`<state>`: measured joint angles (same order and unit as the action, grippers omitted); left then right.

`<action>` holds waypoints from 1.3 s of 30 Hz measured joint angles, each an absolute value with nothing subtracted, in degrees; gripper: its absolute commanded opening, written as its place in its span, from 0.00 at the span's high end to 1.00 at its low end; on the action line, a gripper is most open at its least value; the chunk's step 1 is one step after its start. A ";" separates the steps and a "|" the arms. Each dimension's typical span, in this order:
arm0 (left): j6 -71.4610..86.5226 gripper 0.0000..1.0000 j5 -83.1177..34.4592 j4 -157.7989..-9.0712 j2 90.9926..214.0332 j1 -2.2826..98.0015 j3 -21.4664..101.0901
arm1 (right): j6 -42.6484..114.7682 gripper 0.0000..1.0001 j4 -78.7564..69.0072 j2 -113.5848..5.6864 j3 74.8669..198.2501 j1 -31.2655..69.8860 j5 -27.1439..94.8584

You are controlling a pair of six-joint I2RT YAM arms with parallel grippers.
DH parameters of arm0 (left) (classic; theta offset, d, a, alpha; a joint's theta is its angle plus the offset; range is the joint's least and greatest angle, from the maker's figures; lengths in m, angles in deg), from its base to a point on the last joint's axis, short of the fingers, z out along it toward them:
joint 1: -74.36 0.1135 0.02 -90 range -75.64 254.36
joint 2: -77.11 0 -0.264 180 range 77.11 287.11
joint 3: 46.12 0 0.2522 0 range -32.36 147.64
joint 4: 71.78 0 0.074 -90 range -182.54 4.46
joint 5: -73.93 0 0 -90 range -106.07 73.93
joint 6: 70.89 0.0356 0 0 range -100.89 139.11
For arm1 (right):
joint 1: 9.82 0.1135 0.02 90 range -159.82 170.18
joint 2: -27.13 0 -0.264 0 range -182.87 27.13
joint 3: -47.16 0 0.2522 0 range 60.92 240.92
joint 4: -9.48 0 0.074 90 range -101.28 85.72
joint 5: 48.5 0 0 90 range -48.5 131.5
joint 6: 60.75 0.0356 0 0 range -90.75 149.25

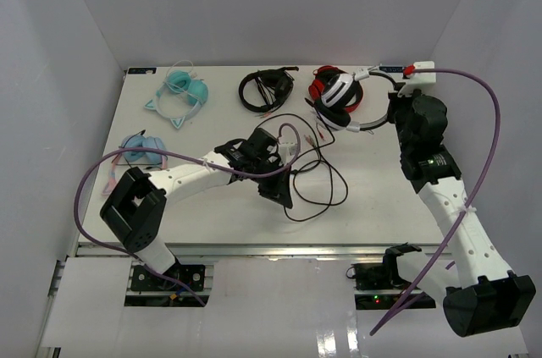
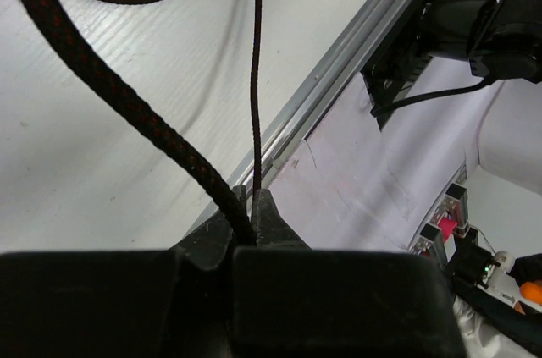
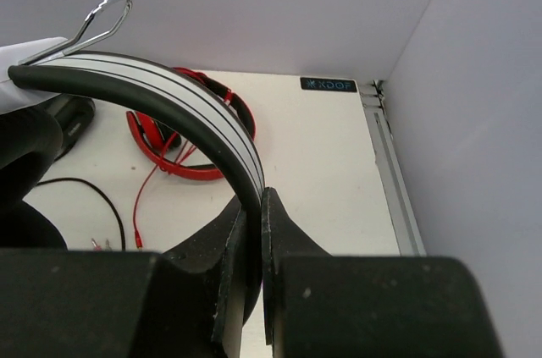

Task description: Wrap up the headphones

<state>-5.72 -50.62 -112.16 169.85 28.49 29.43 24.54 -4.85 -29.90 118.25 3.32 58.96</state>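
Observation:
The white headphones point(image 1: 341, 96) with black cushions are held up at the back right, their cup over the red headphones. My right gripper point(image 1: 395, 108) is shut on their white headband point(image 3: 182, 108). Their long thin black cable point(image 1: 315, 173) loops over the table's middle. My left gripper point(image 1: 279, 187) is shut on that cable point(image 2: 144, 117); in the left wrist view a thick braided stretch and a thin strand point(image 2: 255, 79) both run into the closed jaws.
Red headphones point(image 1: 326, 83) lie under the white ones, also in the right wrist view point(image 3: 165, 142). All-black headphones point(image 1: 265, 89) lie at the back middle. Teal cat-ear headphones point(image 1: 180, 96) and a blue-pink pair point(image 1: 140, 151) lie at the left. The table's metal front rail point(image 2: 339, 62) is near the left gripper.

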 measured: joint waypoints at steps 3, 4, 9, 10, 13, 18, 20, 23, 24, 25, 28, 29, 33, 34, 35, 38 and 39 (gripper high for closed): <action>-5.84 1.00 -46.73 -117.09 169.64 28.49 31.78 | 25.76 0.92 -2.90 -28.78 113.73 3.66 61.35; -5.83 1.00 -45.61 -118.32 169.64 28.49 32.31 | 26.57 0.92 -2.82 -28.52 112.25 3.68 61.54; -5.10 1.00 -40.21 -124.67 169.65 28.49 33.60 | 32.55 0.92 -4.83 -28.09 108.84 2.74 59.17; -4.82 1.00 -39.21 -125.86 169.66 28.52 33.57 | 34.17 0.92 -5.40 -28.09 108.91 2.06 57.66; -3.75 1.00 -37.06 -127.90 169.66 29.11 32.90 | 40.14 0.92 -7.35 -28.10 110.35 -2.63 50.95; -1.43 1.00 -35.80 -129.29 169.93 32.00 30.71 | 50.14 0.92 -8.43 -28.09 113.42 -11.22 34.06; -0.50 1.00 -35.89 -128.98 170.61 33.74 30.68 | 53.11 0.92 -7.99 -28.09 114.19 -13.28 25.25; 0.58 1.00 -36.60 -128.53 171.99 35.82 31.27 | 56.24 0.92 -5.98 -28.09 114.40 -13.98 13.44; 0.78 1.00 -37.11 -128.24 172.47 36.18 31.84 | 57.21 0.92 -4.99 -28.09 114.36 -13.94 9.95; 0.94 1.00 -37.75 -127.87 172.95 36.40 32.53 | 58.19 0.92 -3.89 -28.09 114.31 -13.87 6.70; 1.09 1.00 -41.28 -126.62 174.17 36.54 35.15 | 60.86 0.92 1.33 -27.97 113.13 -13.56 -2.01; 1.09 1.00 -42.95 -126.11 174.62 36.51 36.28 | 61.57 0.92 3.40 -27.89 112.35 -13.25 -4.63; 1.25 1.00 -49.95 -123.29 177.68 36.47 41.18 | 61.12 0.92 7.46 -28.18 110.64 -9.82 -12.17; 1.34 1.00 -51.35 -122.90 178.84 36.44 42.44 | 60.24 0.92 8.03 -28.39 110.65 -8.03 -13.76; 1.54 1.00 -52.53 -122.51 180.20 36.41 43.75 | 58.74 0.92 7.96 -28.45 110.72 -6.05 -15.16; 2.24 1.00 -54.61 -122.83 183.85 36.46 47.00 | 49.27 0.92 2.74 -28.48 112.78 -1.02 -18.58; 2.52 1.00 -55.25 -123.01 184.96 36.64 47.98 | 44.53 0.92 -0.83 -28.47 114.29 0.59 -18.82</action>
<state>2.52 -55.25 -123.01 184.96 36.64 47.98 44.53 -0.83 -28.47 114.29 0.59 -18.82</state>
